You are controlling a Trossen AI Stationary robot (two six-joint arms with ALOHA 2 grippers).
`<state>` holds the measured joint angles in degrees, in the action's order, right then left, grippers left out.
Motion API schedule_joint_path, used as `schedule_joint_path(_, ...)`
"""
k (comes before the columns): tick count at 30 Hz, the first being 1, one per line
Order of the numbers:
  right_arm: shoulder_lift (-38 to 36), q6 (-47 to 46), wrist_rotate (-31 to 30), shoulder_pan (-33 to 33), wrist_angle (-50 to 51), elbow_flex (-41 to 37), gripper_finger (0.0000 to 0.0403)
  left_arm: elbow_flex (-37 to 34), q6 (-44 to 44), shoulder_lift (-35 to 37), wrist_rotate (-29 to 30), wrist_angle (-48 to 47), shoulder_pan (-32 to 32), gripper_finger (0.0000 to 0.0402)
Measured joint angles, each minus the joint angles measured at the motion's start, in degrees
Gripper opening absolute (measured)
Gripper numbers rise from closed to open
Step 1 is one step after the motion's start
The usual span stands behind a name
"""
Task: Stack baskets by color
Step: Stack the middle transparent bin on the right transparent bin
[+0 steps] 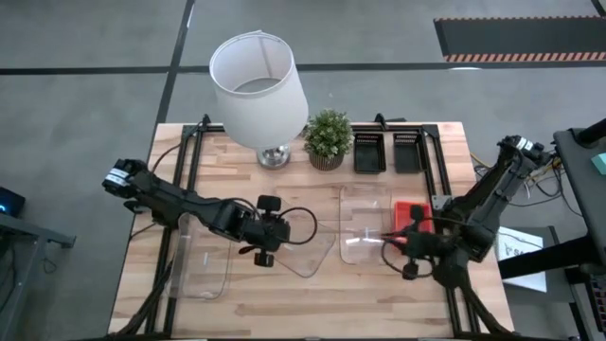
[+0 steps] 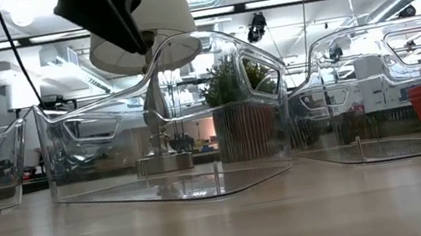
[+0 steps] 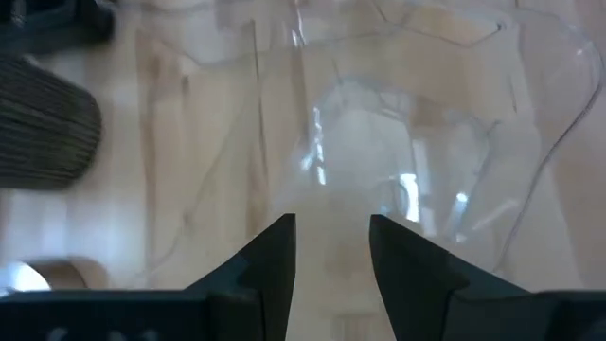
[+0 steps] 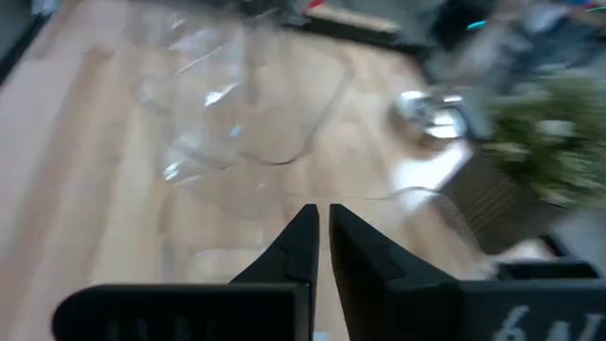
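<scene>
Three clear baskets rest on their bases on the wooden table: one at the near left [image 1: 204,260], one in the middle [image 1: 312,248] and one right of the middle [image 1: 365,223]. A red-orange basket [image 1: 413,210] sits beside the right-hand clear one. Two black baskets [image 1: 369,152] [image 1: 408,152] lie side by side at the far edge. My left gripper [image 1: 266,254] hovers open over the near-left edge of the middle clear basket [image 3: 407,142], with nothing between its fingers. My right gripper [image 1: 402,248] is shut and empty, raised near the red-orange basket.
A white lampshade on a metal foot [image 1: 260,90] and a small potted plant [image 1: 329,137] stand at the table's far middle. Black frame rails [image 1: 194,156] run along the table's left and right sides. Bare wood shows along the near edge.
</scene>
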<state>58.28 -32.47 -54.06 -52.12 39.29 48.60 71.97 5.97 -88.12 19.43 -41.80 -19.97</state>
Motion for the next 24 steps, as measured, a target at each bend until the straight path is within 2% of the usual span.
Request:
schedule_joint_path(4,-0.1,15.1,10.7,5.4,-10.8,0.0,0.001,-0.9,-4.7,0.9,2.3,3.1,-0.5,0.012)
schedule_joint_path(7,-0.1,23.0,18.1,10.0,-15.1,0.2,0.0009,-1.8,-7.1,1.6,3.8,5.5,-0.6,0.012)
schedule_joint_path(10,-0.1,26.2,26.8,15.2,-17.7,0.9,0.0021,-2.2,-8.4,2.2,5.7,7.5,-0.7,0.012)
schedule_joint_path(13,0.3,27.7,34.0,20.3,-19.1,1.3,0.0052,-2.2,-8.5,2.8,6.9,7.8,-1.0,0.012)
schedule_joint_path(15,1.3,28.2,36.3,23.1,-19.3,1.9,0.008,-2.4,-8.7,3.1,7.0,8.8,-1.4,0.012)
schedule_joint_path(19,4.9,31.1,36.9,26.8,-19.9,3.5,0.0138,-4.7,-10.8,4.6,8.5,12.7,-2.5,0.012)
schedule_joint_path(24,11.8,37.5,42.8,29.7,-21.2,8.3,0.0192,-8.5,-15.1,7.2,11.9,18.3,-3.1,0.012)
